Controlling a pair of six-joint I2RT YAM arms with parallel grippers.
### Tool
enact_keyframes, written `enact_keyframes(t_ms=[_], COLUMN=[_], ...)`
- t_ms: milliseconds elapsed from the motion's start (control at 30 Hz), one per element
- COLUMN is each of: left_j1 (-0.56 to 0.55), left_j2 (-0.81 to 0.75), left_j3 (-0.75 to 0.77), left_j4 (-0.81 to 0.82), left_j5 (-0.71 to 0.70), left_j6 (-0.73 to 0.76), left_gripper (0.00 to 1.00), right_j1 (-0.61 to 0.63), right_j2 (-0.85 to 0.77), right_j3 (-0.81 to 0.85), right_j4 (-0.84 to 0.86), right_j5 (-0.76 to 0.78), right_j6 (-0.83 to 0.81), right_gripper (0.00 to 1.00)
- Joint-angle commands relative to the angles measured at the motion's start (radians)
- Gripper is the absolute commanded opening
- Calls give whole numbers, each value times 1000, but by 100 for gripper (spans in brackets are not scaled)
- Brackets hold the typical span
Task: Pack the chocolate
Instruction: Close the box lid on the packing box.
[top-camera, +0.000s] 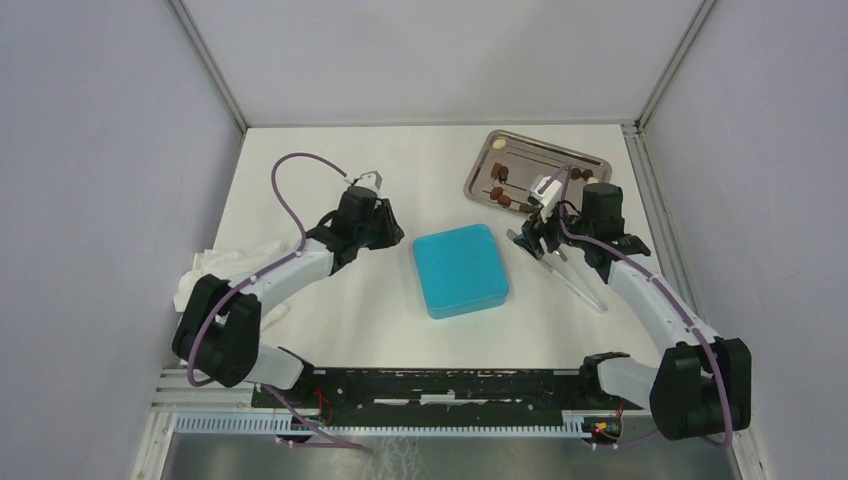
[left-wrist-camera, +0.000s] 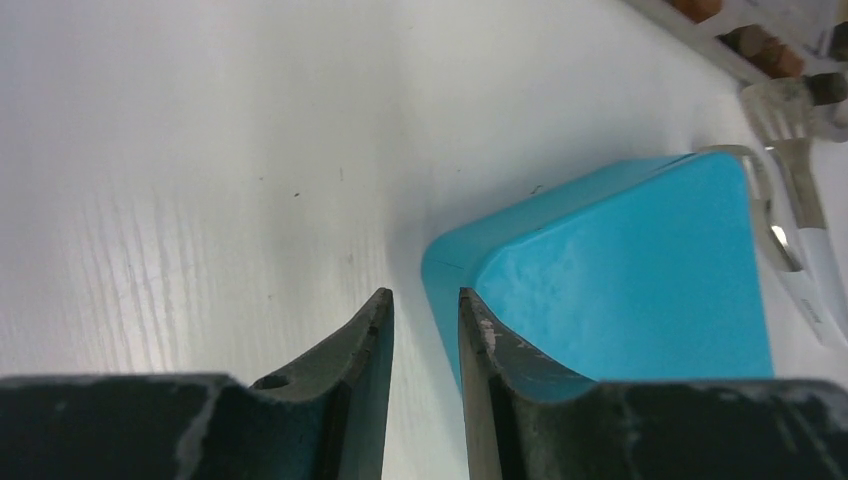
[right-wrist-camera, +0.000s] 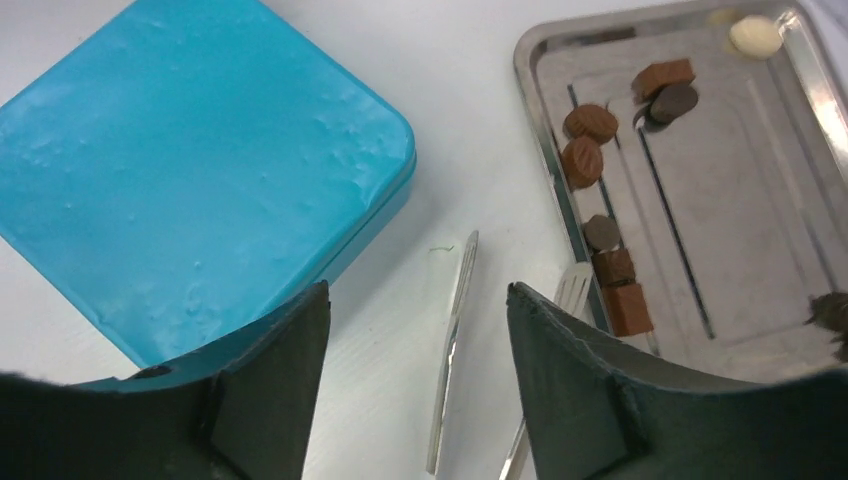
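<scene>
The chocolates (top-camera: 500, 180) lie in a metal tray (top-camera: 592, 160) at the back right: several brown bonbons (right-wrist-camera: 582, 160) and a cream one (right-wrist-camera: 755, 35). The closed teal box (top-camera: 460, 270) sits mid-table. Long metal tweezers (top-camera: 572, 278) lie on the table between box and tray. My right gripper (right-wrist-camera: 418, 290) is open wide and empty, well above the tweezers (right-wrist-camera: 455, 340), which show between its jaws. My left gripper (left-wrist-camera: 425, 295) is empty, its jaws a narrow gap apart, low over the table at the box's left corner (left-wrist-camera: 450, 262).
A crumpled white cloth (top-camera: 225, 270) lies by the left arm. Grey walls enclose the table on three sides. The tray's rim (right-wrist-camera: 545, 150) is close to the right of the tweezers.
</scene>
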Motion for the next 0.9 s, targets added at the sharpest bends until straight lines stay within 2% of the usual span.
enact_keyframes(t_ms=[0,33,100,267,367,600,867], left_j1=[6,6,7,6,5,-20,-40], left_j2=[67,84,120,215,276,309,203], left_j3=[73,92,134,201,225,210,79], left_j4=[-74,-89,-120,-139,-124,-112,-146], left_j5=[-48,-64,-97,-69,-34,-24,-200], left_j6=[61,67,83,93,92,74,36], left_gripper=[36,37,37,37,37,37,38], right_j1=[-5,-5,-4,22,92,135,163], right_j2=[28,46,88,230,306,378,384], right_j3=[-28,-23,-14,40,43,68,66], right_j4=[32,19,-3,-88,-88,-119,-121], right_j5=[52,48,72,87,175,200,158], right_j6=[-19,-16,-26,-51,-55,-67,-65], right_gripper=[62,55,49,40,39,39,39])
